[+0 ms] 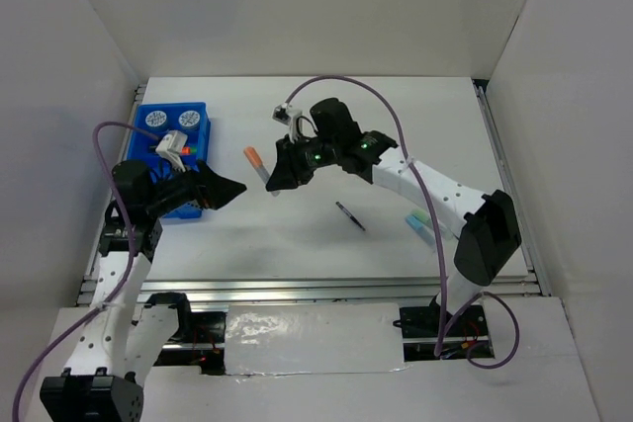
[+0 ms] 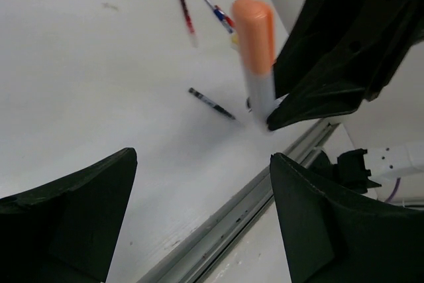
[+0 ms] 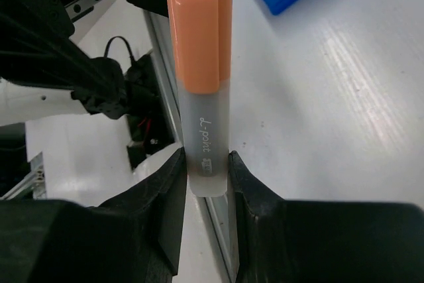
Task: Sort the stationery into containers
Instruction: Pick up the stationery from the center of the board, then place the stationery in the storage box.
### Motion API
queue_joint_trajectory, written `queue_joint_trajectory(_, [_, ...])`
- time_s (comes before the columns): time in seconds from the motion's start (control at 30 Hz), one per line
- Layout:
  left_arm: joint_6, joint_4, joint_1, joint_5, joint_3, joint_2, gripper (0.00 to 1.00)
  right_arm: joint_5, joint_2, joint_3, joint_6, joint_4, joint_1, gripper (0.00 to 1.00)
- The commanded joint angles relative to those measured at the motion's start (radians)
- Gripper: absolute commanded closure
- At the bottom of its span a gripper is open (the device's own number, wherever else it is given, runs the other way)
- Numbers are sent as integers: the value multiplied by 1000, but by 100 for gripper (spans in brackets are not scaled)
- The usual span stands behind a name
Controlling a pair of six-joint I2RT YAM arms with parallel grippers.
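The right tool (image 3: 207, 180) is clamped on the clear barrel end of the orange marker (image 3: 199, 84), its cap pointing away from the fingers (image 3: 165, 193). From above, the marker sits at 3 o'clock of the tray (image 1: 173, 108), which lies at 10 o'clock on the surface (image 1: 415, 135) and holds two tape rolls (image 1: 155, 121). The left tool (image 2: 202, 160) stands wide open and empty, between tray and marker. A pen (image 1: 350, 215) lies at 4 o'clock of the marker.

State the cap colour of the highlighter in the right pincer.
Orange highlighter cap; clearest in the right wrist view.
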Motion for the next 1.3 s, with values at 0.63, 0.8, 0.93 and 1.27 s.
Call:
queue_joint_trajectory(0.63, [-149,326,-158,-128,32,202,21,201,108,162,-23,-75,123,100])
queue_joint_trajectory(0.8, [-138,301,-158,-148,39,216,45,215,116,179,-17,-76,132,96])
queue_joint_trajectory(0.93, [-43,231,-153,-174,108,223,78,197,96,150,-20,-64,124,73])
queue_joint_trajectory(1.27, [1017,-392,55,-205,591,399,100,146,-28,34,-90,-133,-60,30])
